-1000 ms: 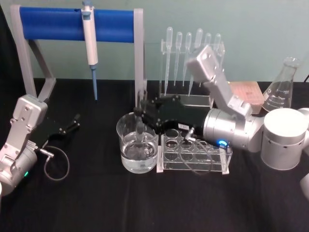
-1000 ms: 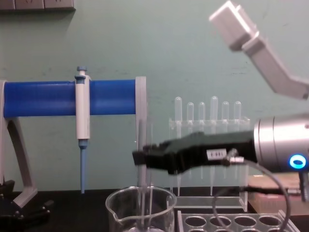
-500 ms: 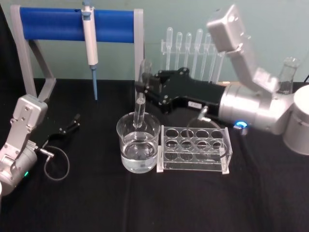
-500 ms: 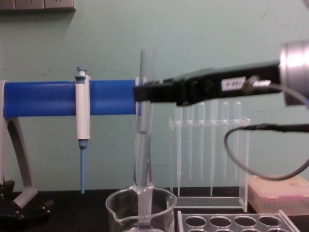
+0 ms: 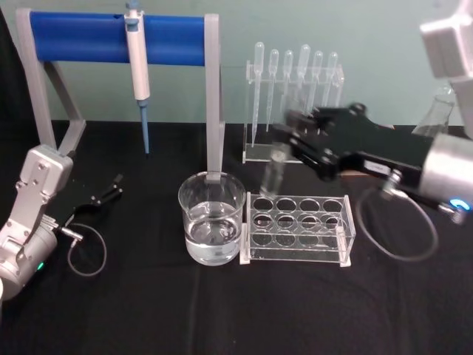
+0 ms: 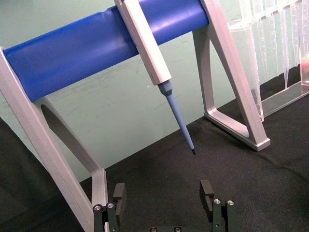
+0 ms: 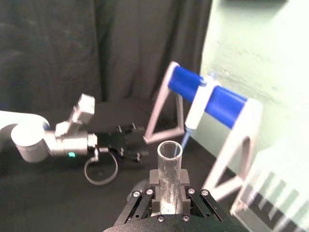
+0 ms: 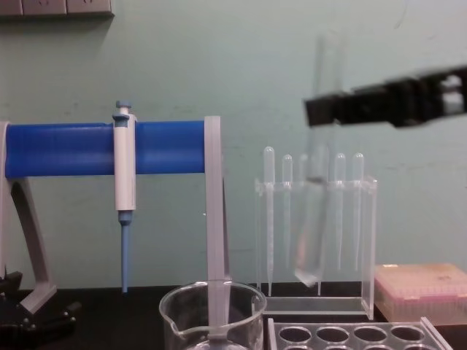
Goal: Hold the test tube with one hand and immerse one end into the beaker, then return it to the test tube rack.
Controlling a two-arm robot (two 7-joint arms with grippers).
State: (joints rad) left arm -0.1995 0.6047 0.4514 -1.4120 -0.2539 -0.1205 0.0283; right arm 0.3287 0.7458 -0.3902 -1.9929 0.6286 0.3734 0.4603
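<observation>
My right gripper [image 5: 295, 139] is shut on the test tube [image 5: 272, 176], a clear glass tube hanging tilted in the air. Its rounded end is above the left end of the clear tube rack [image 5: 297, 225], to the right of the beaker [image 5: 189, 222]. The beaker is wide, holds water and stands on the black table. From the chest, the test tube [image 8: 310, 233] hangs with its lower end about level with the beaker's rim [image 8: 175, 321], with the right gripper [image 8: 325, 109] clamped near its top. The right wrist view looks down the open mouth of the test tube [image 7: 169, 164]. My left gripper [image 6: 163, 195] is open, parked at the table's left.
A blue-barred stand [image 5: 118, 37] with a hanging pipette [image 5: 137, 66] rises behind the beaker. A clear holder with several bulb pipettes [image 5: 295, 74] stands at the back, a conical flask [image 5: 436, 111] at the far right, and a pink box [image 8: 419, 284] behind the rack.
The right gripper lifted the test tube out of the beaker, then carried it right; it now hangs tilted over the rack's left end. The left arm stayed still.
</observation>
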